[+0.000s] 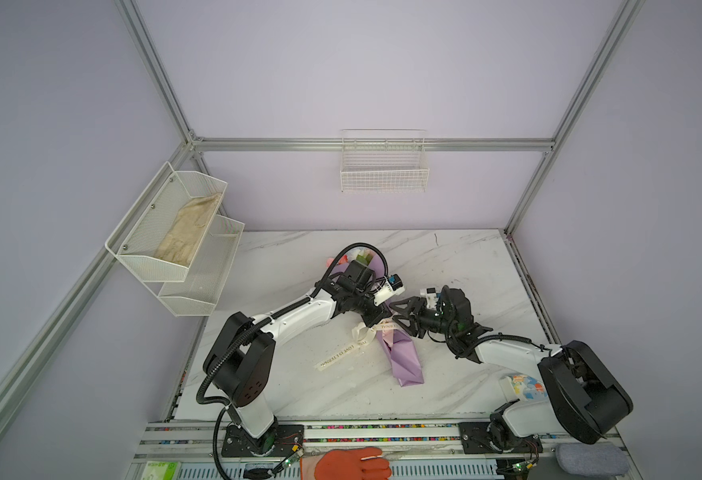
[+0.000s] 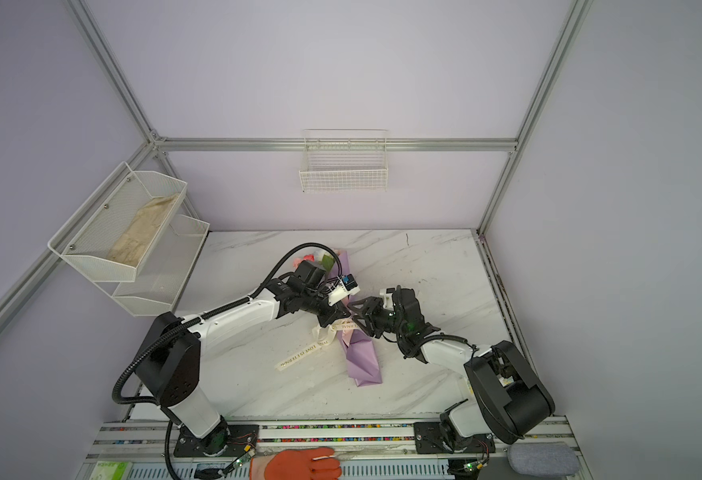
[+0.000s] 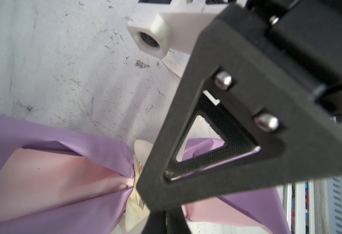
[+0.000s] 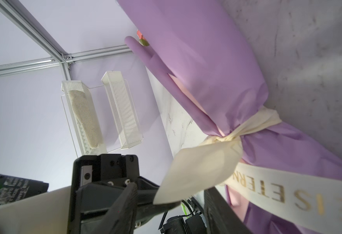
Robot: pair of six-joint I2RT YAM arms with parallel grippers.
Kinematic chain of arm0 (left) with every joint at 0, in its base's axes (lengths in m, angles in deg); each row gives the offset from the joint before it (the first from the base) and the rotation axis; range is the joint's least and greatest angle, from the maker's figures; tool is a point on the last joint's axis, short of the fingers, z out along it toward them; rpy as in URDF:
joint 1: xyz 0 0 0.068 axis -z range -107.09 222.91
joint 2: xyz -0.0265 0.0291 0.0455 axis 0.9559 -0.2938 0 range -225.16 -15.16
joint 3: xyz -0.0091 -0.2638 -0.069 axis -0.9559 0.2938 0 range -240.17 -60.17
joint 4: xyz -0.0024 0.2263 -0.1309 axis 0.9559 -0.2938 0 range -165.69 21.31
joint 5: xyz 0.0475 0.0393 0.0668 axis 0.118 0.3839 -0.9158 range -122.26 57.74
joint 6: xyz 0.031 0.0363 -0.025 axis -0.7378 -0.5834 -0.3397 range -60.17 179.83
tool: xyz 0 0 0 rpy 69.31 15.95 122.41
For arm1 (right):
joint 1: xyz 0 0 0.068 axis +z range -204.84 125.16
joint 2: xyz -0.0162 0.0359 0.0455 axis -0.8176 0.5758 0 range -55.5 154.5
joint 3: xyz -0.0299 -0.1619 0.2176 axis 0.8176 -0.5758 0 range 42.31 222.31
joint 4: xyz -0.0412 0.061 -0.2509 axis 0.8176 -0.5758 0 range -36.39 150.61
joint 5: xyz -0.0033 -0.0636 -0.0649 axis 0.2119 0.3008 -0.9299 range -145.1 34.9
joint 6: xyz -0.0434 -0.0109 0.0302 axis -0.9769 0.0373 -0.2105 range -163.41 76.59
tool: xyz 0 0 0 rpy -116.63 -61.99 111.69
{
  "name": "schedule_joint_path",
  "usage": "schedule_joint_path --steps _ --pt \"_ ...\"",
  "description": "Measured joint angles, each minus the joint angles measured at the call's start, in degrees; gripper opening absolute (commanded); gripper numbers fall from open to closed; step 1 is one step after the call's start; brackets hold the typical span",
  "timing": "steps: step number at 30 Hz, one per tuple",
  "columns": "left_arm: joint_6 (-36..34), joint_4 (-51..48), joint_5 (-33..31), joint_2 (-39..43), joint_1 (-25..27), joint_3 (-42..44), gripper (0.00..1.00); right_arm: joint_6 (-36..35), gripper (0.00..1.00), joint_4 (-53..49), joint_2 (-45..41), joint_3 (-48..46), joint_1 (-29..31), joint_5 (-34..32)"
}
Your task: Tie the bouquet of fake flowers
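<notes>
The ribbon (image 4: pixel 253 125) is cinching the bouquet (image 1: pixel 403 359) in a knot just beside both grippers. The left gripper (image 1: pixel 374 322) is pinching a ribbon tail. The right gripper (image 1: pixel 400 316) is standing open and empty. Probably remaining: final tightening, then release.

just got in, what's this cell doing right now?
Both arms are working at the lilac-wrapped bouquet lying on the marble table. A cream lettered ribbon is cinched around its waist and looks knotted. The left gripper is shut on one ribbon end by the knot. The right gripper sits open right beside it, with nothing visibly gripped.
</notes>
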State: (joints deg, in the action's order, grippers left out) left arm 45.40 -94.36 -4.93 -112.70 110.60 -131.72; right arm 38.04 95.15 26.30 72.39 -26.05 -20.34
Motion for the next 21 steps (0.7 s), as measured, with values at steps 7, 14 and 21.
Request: schedule_joint_path --steps 7,14,21 --pt "0.00 0.57 0.63 0.02 0.04 1.01 0.02 0.66 0.28 2.34 1.66 -0.09 0.00 -1.09" --pt "-0.02 0.70 0.83 0.04 0.26 1.16 0.06 -0.74 0.02 1.81 1.20 -0.11 -0.02 -1.97" --pt "1.57 1.09 0.81 1.73 -0.02 1.77 0.36 -3.56 0.00 -1.68 -0.66 -0.13 -0.02 -2.25"
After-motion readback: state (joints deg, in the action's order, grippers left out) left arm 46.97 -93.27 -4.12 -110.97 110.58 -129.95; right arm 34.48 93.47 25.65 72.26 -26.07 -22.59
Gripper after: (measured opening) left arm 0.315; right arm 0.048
